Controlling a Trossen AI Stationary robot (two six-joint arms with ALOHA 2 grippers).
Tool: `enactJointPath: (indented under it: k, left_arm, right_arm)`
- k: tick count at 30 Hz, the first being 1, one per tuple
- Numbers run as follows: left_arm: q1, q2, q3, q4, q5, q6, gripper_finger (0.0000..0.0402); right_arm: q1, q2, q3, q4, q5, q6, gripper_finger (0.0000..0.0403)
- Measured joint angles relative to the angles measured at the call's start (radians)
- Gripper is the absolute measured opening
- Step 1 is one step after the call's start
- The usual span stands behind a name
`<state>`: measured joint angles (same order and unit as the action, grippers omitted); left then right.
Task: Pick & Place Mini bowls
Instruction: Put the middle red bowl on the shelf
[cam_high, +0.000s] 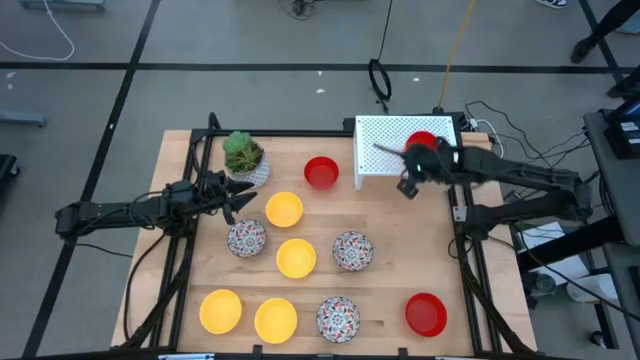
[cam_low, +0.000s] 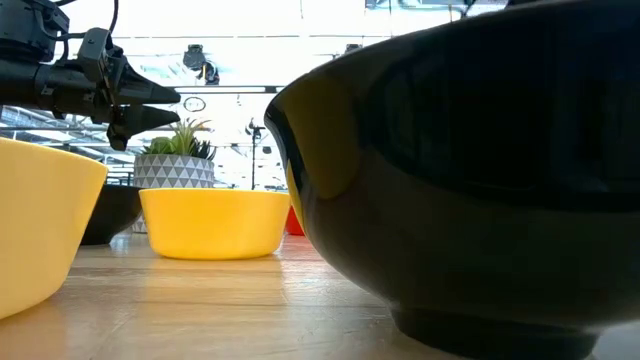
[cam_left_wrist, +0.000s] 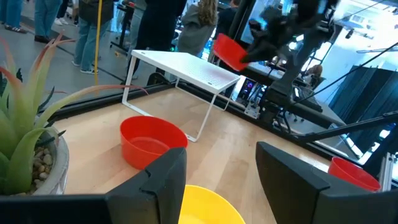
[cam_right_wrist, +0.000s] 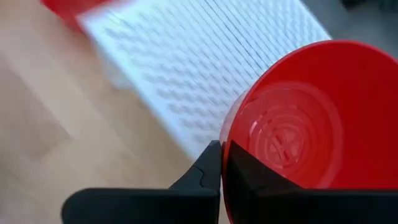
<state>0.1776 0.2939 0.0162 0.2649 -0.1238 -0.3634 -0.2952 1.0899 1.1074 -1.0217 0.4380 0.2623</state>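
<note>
Several mini bowls rest upright on the wooden table: yellow ones (cam_high: 284, 209) (cam_high: 295, 257) (cam_high: 220, 310) (cam_high: 276, 320), patterned ones (cam_high: 246, 238) (cam_high: 352, 250) (cam_high: 338, 317), and red ones (cam_high: 321, 172) (cam_high: 426, 313). My right gripper (cam_high: 425, 155) is shut on another red bowl (cam_high: 422, 142) above the white perforated rack (cam_high: 390, 150) at the table's far right. My left gripper (cam_high: 248, 201) is open and hovers at the left, by the plant pot (cam_high: 243, 158). In the left wrist view its fingers (cam_left_wrist: 221, 180) stand over a yellow bowl (cam_left_wrist: 205, 205) and touch nothing. My right gripper holds the red bowl by its rim (cam_right_wrist: 225, 146), one finger (cam_right_wrist: 211, 168) outside the wall and one (cam_right_wrist: 255, 177) inside the hollow. The bowl (cam_left_wrist: 227, 53) is lifted clear and tilted, above the white rack's top.
The white rack (cam_left_wrist: 186, 68) stands on thin wire legs at the table's far right edge. The white pot with the green plant (cam_left_wrist: 25, 130) stands close to my left gripper. A black frame (cam_high: 180, 260) borders the table. People stand in the room beyond.
</note>
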Motion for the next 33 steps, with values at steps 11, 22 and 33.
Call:
enactJointPath:
  k: [11, 22, 33]
  left_arm:
    - [0.0, 0.0, 0.0, 0.0, 0.0, 0.0, 0.0198]
    - [0.0, 0.0, 0.0, 0.0, 0.0, 0.0, 0.0198]
    - [0.0, 0.0, 0.0, 0.0, 0.0, 0.0, 0.0198]
  right_arm:
    - [-0.357, 0.07, 0.01, -0.009, -0.077, -0.05, 0.0]
    - [-0.495, 0.136, 0.01, 0.07, -0.077, -0.119, 0.0]
    - [-0.535, 0.175, 0.011, 0.165, -0.132, -0.175, 0.0]
